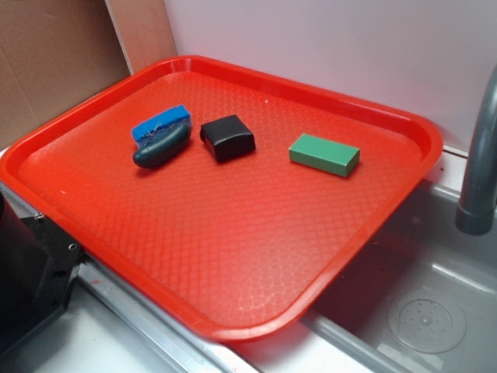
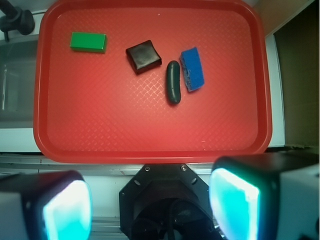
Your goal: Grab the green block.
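**Green block lies free on the tray, hand spread wide**

The green block [image 1: 324, 154] lies flat on the red tray [image 1: 233, 256], toward one end and apart from the black block [image 1: 227, 137] at the middle. Beyond that sit a dark green oblong [image 1: 161, 148] and a blue sponge [image 1: 161, 123], touching. The hand [image 2: 150, 202] hovers off the tray's near edge, fingers [image 2: 234, 200] wide apart, holding nothing.

We see both views brightly and evenly lit from above, with only short soft shadows under the pieces on the red tray [image 1: 233, 256], while in the wrist view the hand's fingertips [image 2: 67, 210] glow cyan, blurred and out of focus.
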Robot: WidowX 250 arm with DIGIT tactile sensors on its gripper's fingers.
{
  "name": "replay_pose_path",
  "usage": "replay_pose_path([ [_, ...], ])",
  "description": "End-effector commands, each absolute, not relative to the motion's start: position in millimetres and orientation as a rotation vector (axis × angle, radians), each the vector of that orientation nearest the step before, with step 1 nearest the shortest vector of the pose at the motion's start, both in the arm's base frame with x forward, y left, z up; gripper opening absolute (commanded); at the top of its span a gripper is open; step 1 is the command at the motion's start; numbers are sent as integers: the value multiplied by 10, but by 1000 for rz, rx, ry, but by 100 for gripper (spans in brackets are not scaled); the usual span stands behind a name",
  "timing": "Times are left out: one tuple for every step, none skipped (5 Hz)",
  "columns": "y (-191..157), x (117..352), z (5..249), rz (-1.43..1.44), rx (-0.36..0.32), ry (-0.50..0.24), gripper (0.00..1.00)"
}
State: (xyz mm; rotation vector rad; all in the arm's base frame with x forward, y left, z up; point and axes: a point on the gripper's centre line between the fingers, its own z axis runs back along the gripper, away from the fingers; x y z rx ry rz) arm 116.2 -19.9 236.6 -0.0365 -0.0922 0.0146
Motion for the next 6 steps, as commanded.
replay_pose_path([
  [-199, 1162, 2366, 15, -37, -92, 100],
  [-191, 1319, 2305, -77, -31, -80, 100],
  [-207, 1504, 2217, -183, -14, -90, 100],
  [-265, 1811, 2073, -360, 10, -153, 100],
  [-424, 2112, 1883, -607, -32, -242, 100],
  [-532, 2389, 1719, -811, -95, -290, 100],
])
